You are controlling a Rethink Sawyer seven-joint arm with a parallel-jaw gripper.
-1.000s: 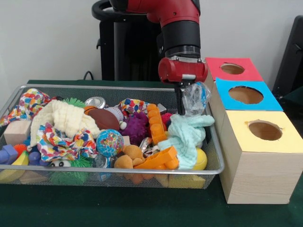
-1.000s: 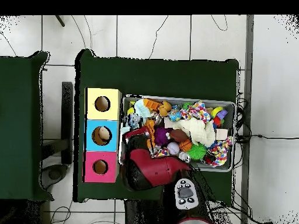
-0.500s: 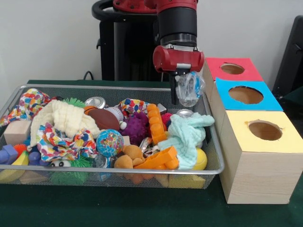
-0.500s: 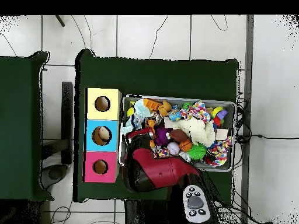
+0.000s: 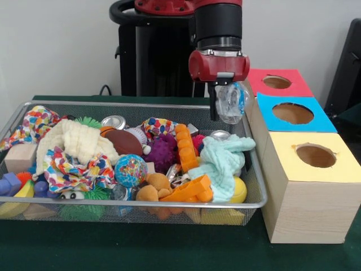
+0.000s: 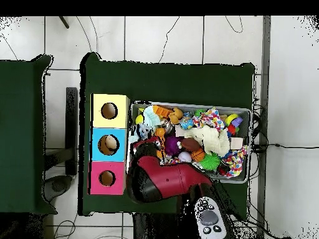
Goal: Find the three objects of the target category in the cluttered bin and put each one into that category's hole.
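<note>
My gripper [image 5: 224, 114] is shut on a wrinkly piece of see-through bluish plastic [image 5: 231, 101]. It holds the piece in the air above the far right corner of the wire mesh bin [image 5: 141, 105], level with the box tops. The blue-topped box's round hole [image 5: 293, 113] lies just to the right of the piece. In the overhead view the red arm [image 6: 159, 179] covers the gripper at the bin's edge [image 6: 187, 106]. Something pale shows inside the blue box's hole [image 6: 109, 144]. I cannot make out other plastic pieces in the clutter.
The red-topped box [image 5: 277, 82] stands behind the blue one and the yellow-topped box [image 5: 315, 155] in front. The bin holds a mint cloth [image 5: 223, 161], a globe ball [image 5: 130, 170], two metal tins [image 5: 114, 121], and patterned cloths and toys.
The gripper lifted the plastic piece up out of the bin's right end, then shifted a little to the right toward the boxes. A tin beneath it came into view.
</note>
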